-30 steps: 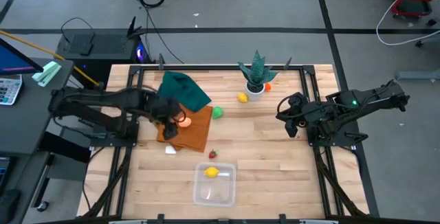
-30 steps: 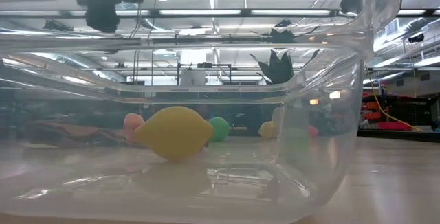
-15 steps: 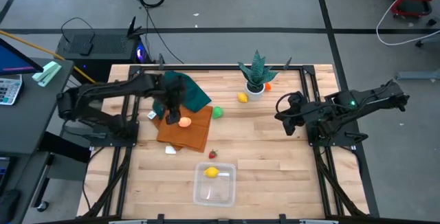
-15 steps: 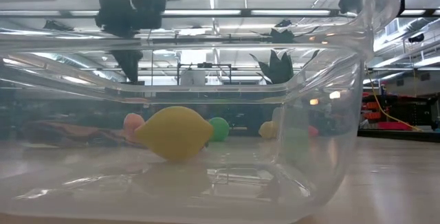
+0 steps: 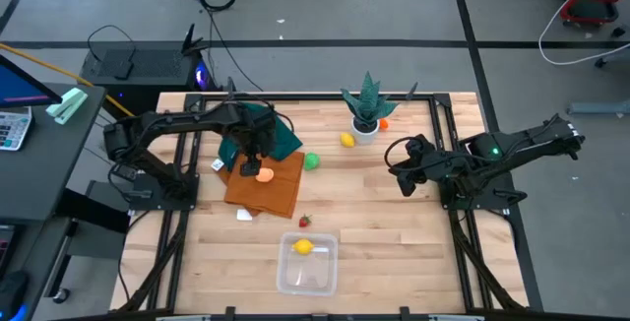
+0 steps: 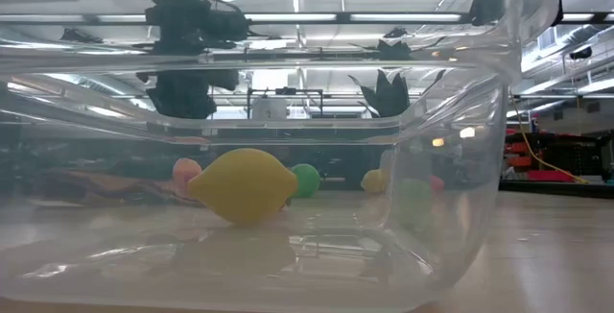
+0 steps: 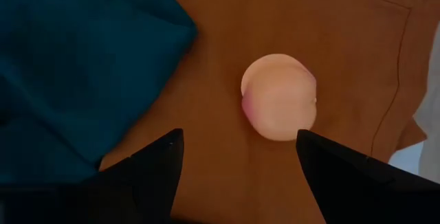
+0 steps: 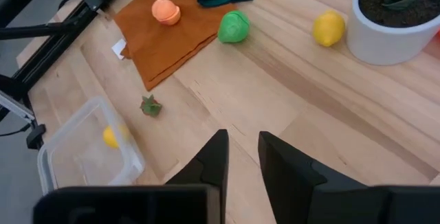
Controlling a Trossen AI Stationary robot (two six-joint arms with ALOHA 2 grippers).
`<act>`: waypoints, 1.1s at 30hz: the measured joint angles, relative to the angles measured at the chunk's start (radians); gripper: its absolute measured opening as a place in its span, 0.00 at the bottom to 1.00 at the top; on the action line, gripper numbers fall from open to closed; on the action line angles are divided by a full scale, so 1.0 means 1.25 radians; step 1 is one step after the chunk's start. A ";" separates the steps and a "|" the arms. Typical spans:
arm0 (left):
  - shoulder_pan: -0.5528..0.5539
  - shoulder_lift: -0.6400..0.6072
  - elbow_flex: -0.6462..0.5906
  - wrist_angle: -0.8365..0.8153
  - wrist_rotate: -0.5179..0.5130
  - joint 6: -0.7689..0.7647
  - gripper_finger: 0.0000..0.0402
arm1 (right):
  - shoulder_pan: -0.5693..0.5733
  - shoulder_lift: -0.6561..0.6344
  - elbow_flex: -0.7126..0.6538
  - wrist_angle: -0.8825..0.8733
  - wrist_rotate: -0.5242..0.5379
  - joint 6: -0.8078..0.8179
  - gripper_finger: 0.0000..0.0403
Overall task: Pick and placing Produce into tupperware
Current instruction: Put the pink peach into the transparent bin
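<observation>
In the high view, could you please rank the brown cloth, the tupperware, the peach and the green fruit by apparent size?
1. Brown cloth, largest.
2. Tupperware, clearly smaller.
3. Peach and green fruit look alike, so I would not rank them.

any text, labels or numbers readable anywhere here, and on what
None can be read.
Tupperware, produce, cloths and plant pot: no labels or print show.
Calculator at the far left edge of the high view: keys far too small to read.
Screen beside it: only colour, no legible text.
Room behind, in the low view: no legible signs.
</observation>
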 joint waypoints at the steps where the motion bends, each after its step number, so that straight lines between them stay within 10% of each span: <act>1: 0.001 0.006 0.000 0.002 0.009 -0.002 0.71 | 0.000 0.001 0.000 0.000 0.000 0.000 0.15; 17: -0.026 0.017 0.000 0.022 0.066 -0.103 0.97 | 0.000 0.001 0.000 0.000 -0.001 -0.003 0.28; 33: -0.083 0.080 0.000 0.067 0.026 -0.167 0.96 | 0.000 0.000 0.000 0.000 -0.004 -0.019 0.27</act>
